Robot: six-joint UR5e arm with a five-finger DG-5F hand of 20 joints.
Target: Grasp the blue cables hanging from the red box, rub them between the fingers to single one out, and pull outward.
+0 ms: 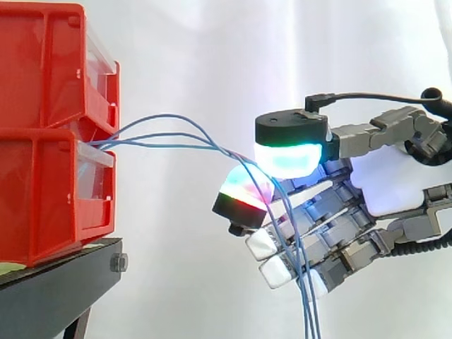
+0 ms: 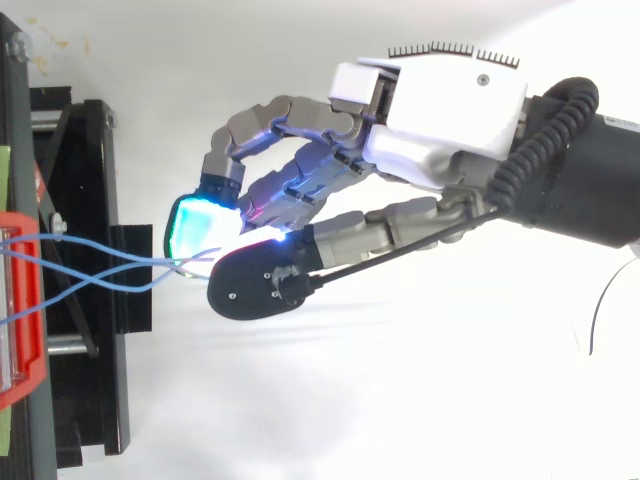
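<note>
Cables [image 1: 308, 311]: led out from the red box [image 1: 42, 176] across to the robot hand, then hung down past its lower fingers.
Robot hand [image 1: 392, 180]: curled, with the cables pinched between two glowing pads [image 1: 286, 159].
Box: set on a black stand [image 1: 56, 286].

A black stand [image 1: 63, 286] is occupying the lower left corner of the side view, with its flat top running in from the left edge and a leg dropping out of frame below. A silver bolt [image 1: 119, 263] is sitting at the stand's right-hand end, its head facing outward. A thin yellow-green strip [image 1: 10, 268] is peeking out on the stand's top at its left edge. Behind everything, a white curtain [image 1: 212, 63] is hanging in soft folds. Seen from above, a diagonal brace [image 2: 72, 160] is crossing the stand's black frame, and a small screw [image 2: 16, 44] is sitting near its upper left corner. A few brownish specks [image 2: 50, 45] are lying on the white ground just beside that corner.
</note>
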